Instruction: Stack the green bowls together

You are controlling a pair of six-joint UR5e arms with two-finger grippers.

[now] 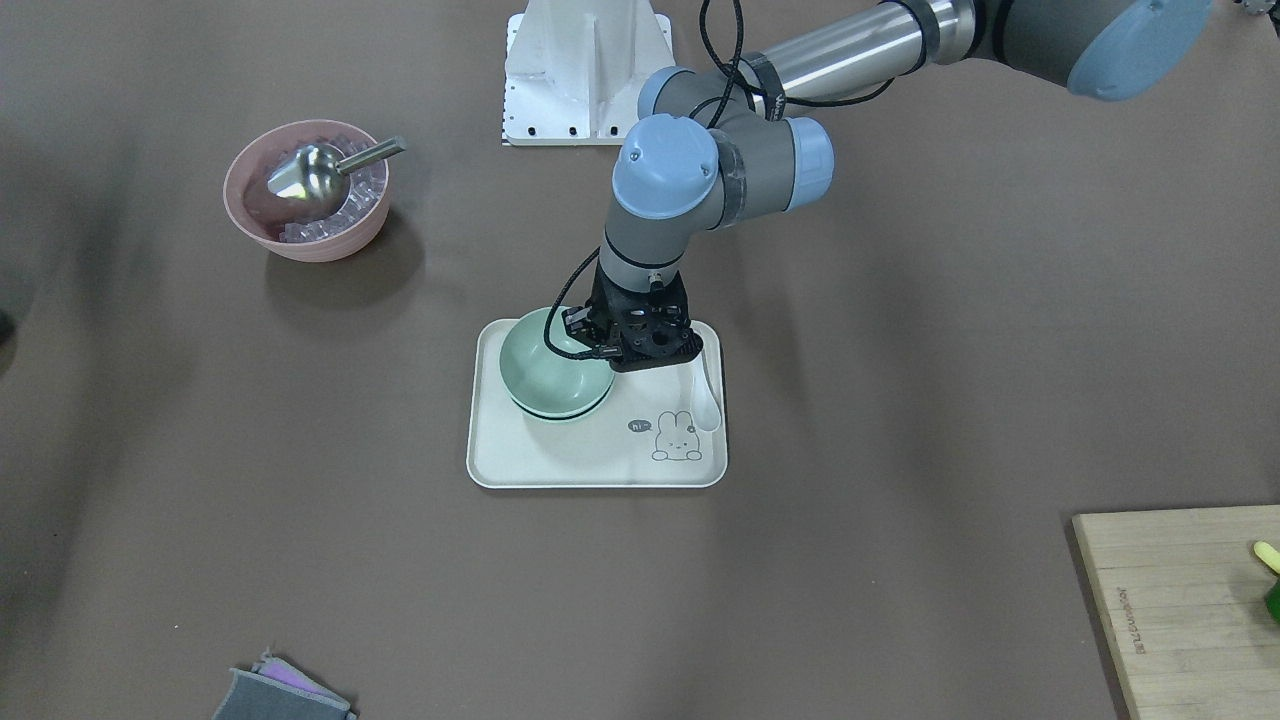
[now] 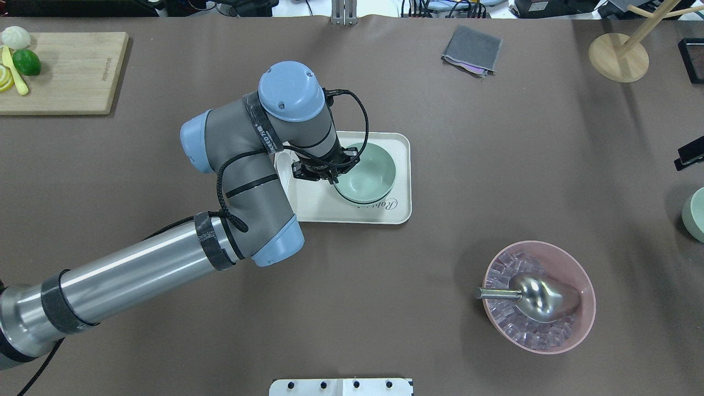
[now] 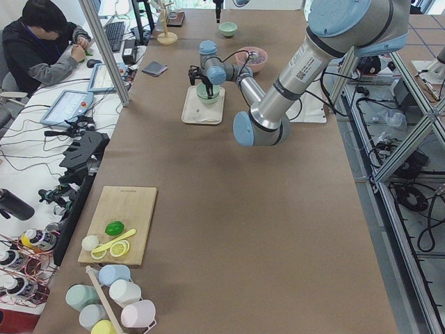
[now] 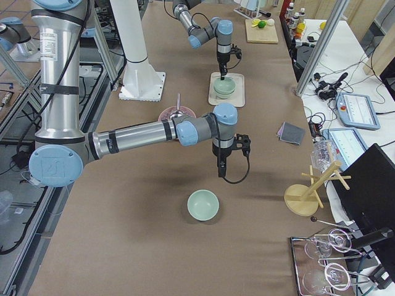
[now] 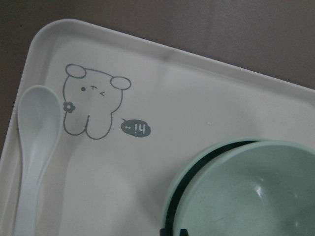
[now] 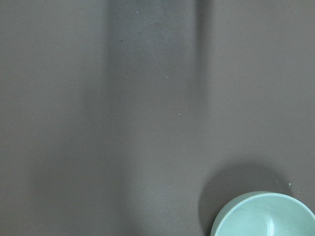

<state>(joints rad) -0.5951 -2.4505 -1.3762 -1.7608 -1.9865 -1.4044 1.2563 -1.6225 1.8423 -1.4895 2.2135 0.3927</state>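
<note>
Three pale mint-green bowls (image 1: 552,365): two nested, one apart.
The top bowl (image 5: 256,191) stands upright inside the lower bowl (image 1: 560,413) on the right half of a tray (image 2: 313,203) at mid-worktop (image 2: 495,165). It is not fully seated, and a dark gap shows between the rims on one side. The third bowl (image 4: 203,205), upright and empty, stands alone well off to the right.

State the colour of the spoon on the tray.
The spoon is white, best seen in the left wrist view.

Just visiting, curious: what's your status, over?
Left gripper at stacked green bowls' rim, grip unclear. Right gripper hovers by third bowl, unstacked. Spoon beside stack.
</note>
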